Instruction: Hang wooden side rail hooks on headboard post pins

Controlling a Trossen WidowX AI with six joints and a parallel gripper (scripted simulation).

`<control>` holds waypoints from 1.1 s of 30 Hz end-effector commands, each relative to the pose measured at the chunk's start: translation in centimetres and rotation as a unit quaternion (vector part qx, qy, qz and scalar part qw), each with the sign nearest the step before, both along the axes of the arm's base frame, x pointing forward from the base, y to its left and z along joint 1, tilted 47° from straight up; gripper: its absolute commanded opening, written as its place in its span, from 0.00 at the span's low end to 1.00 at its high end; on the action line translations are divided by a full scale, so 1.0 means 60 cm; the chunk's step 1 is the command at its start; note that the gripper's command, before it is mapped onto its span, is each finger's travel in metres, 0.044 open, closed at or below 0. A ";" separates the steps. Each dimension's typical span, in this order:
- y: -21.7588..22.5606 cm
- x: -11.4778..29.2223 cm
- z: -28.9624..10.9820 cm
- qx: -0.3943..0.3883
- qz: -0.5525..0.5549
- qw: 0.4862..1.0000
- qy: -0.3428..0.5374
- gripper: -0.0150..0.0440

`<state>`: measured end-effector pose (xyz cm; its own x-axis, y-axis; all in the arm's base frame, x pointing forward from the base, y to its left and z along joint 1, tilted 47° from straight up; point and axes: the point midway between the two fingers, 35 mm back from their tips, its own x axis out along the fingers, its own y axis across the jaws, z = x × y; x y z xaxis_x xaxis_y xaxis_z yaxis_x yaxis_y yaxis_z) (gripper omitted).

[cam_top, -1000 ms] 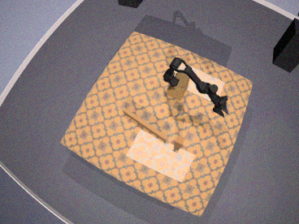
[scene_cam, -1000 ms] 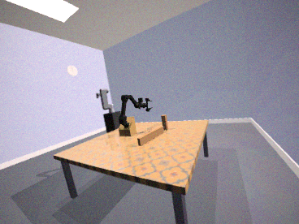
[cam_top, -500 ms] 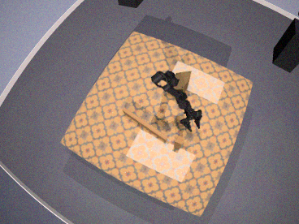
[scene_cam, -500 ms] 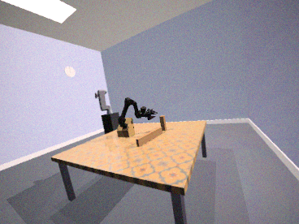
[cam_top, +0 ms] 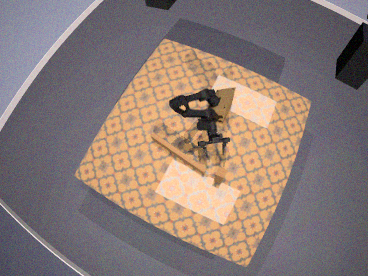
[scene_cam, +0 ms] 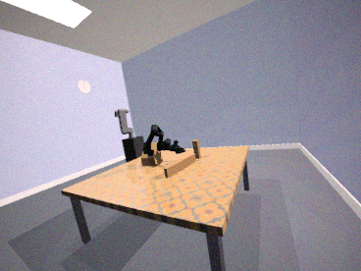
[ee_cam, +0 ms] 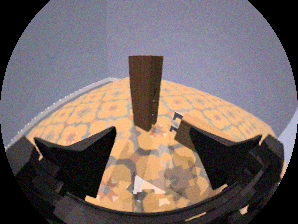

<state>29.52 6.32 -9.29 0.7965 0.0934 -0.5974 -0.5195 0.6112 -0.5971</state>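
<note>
Your hand (cam_top: pixel 214 146) hangs wide and empty beside the side rail (cam_top: pixel 182 156); grip off-centre and the hooks may miss the headboard post (ee_cam: pixel 145 91) pins.

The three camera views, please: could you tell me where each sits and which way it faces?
Top: high overhead, facing down on the table; whole arm shows.
Exterior: off a table corner, facing the room's far corner; arm small.
Wrist: on the open hand, facing the post; both fingers show.
Top and exterior share the rail.
</note>
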 end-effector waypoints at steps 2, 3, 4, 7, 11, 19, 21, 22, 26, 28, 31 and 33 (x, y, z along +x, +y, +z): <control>-0.004 -0.004 0.004 0.010 -0.006 1.000 0.000 1.00; -0.004 -0.004 0.004 0.010 -0.006 1.000 0.000 1.00; -0.004 -0.004 0.004 0.010 -0.006 1.000 0.000 1.00; -0.004 -0.004 0.004 0.010 -0.006 1.000 0.000 1.00; -0.004 -0.004 0.004 0.010 -0.006 1.000 0.000 1.00; -0.002 0.002 -0.001 0.006 -0.004 1.000 0.008 1.00; 0.002 0.020 -0.013 -0.006 0.003 0.999 0.031 1.00; 0.004 0.030 -0.018 -0.012 0.006 0.999 0.045 1.00; 0.012 0.066 -0.022 -0.035 0.022 0.994 0.097 1.00; 0.015 0.086 -0.010 -0.048 0.030 0.991 0.118 1.00; 0.019 0.111 0.019 -0.066 0.042 0.986 0.147 1.00; 0.020 0.119 0.039 -0.075 0.051 0.980 0.174 1.00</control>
<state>33.29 6.79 -10.72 0.6430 0.0590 -0.7636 -0.6635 0.5409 -0.5170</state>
